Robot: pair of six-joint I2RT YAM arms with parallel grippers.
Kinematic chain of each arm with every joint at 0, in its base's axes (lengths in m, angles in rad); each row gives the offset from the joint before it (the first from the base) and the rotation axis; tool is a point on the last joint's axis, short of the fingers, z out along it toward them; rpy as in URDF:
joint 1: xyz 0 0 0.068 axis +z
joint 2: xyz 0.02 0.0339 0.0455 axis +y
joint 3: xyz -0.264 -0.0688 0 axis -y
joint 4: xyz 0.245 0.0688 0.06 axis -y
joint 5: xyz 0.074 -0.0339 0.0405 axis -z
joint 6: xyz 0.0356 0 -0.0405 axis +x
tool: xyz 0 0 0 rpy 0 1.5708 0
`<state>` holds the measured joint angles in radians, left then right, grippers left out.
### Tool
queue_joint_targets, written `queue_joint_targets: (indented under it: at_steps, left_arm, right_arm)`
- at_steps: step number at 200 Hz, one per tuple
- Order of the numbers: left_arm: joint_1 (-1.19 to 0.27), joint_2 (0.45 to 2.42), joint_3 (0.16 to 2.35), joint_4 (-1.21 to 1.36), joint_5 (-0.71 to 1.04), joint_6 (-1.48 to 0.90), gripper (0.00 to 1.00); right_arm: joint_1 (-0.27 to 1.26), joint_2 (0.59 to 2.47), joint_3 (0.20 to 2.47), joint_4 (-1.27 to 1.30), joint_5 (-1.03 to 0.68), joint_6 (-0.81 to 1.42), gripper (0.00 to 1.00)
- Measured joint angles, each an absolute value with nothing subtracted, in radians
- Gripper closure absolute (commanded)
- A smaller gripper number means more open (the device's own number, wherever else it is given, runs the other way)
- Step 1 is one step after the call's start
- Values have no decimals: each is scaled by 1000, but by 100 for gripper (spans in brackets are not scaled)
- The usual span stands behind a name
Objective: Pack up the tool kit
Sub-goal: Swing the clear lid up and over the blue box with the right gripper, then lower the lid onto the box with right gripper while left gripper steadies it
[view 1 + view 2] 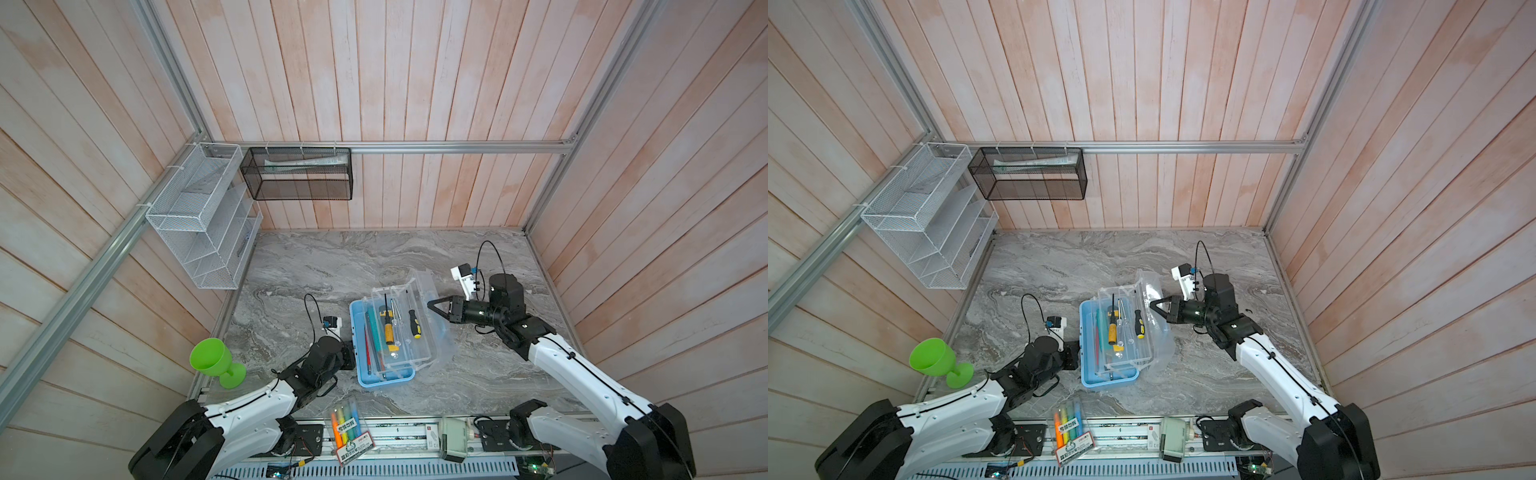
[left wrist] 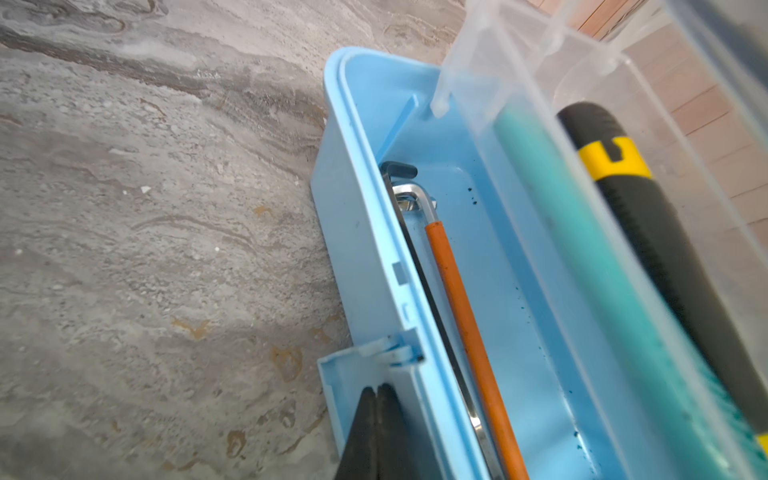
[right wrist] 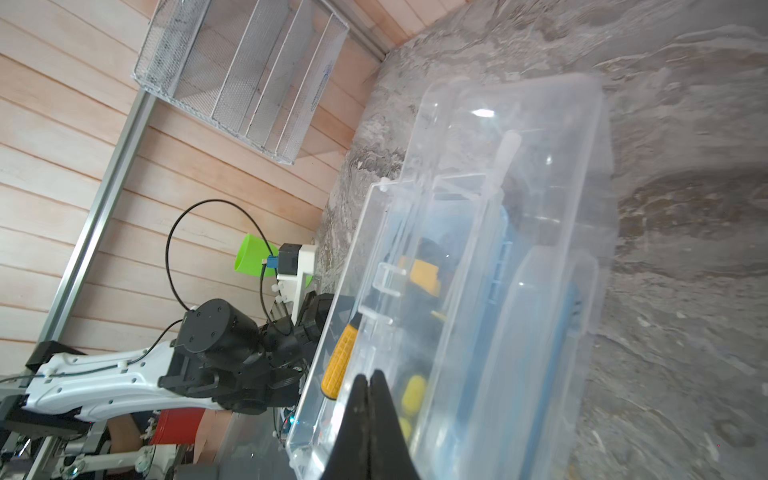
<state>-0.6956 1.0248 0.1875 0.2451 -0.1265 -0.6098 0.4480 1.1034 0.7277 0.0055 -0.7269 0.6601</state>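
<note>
Marble tabletop (image 1: 316, 266) bears the tool kit (image 1: 386, 379), lengthwise near-to-far.

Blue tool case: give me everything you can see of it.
The case is a light-blue plastic tub, open, flat on the marble table. Its clear lid is swung back toward the right arm; a clear tray of screwdrivers sits tilted across its rim. Hex keys lie inside. The shut left gripper is at its latch flap; the shut right gripper by the lid.

The light-blue rectangular plastic tool case (image 2: 357, 257) looks smooth and glossy; its clear plastic tray (image 1: 415, 353) is shiny. The chrome metal hex key (image 2: 461, 320) (matt orange sleeve) gleams. The grey marbled stone-look tabletop (image 1: 332, 266) is matt, faintly rough.
</note>
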Motion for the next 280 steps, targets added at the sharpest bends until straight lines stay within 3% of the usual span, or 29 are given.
queue_joint_targets:
  at_steps: [81, 160, 171, 183, 200, 209, 230, 280]
  left_arm:
    - [-693, 921, 159, 242, -119, -611, 100]
    - [-688, 753, 160, 59, -176, -696, 100]
    - [-688, 707, 166, 8, -191, -717, 94]
    - [-688, 665, 186, -56, -198, -730, 82]
    - [-688, 632, 234, -121, -195, -755, 50]
    - [-688, 630, 264, -137, -186, -756, 41]
    - [-694, 670, 331, -149, -159, -764, 34]
    - [-797, 921, 448, -150, -127, -761, 35]
  right_arm:
    - [665, 1302, 890, 57, -693, 682, 100]
    - [801, 1526, 1076, -59, -641, 603, 100]
    - [804, 1527, 1122, -98, -606, 568, 97]
    - [804, 1526, 1175, -146, -550, 526, 85]
    - [804, 1509, 1217, -215, -451, 455, 66]
    - [803, 1489, 1217, -248, -399, 430, 56]
    - [799, 1434, 1182, -302, -290, 364, 43]
    - [770, 1382, 1031, -337, -216, 292, 39]
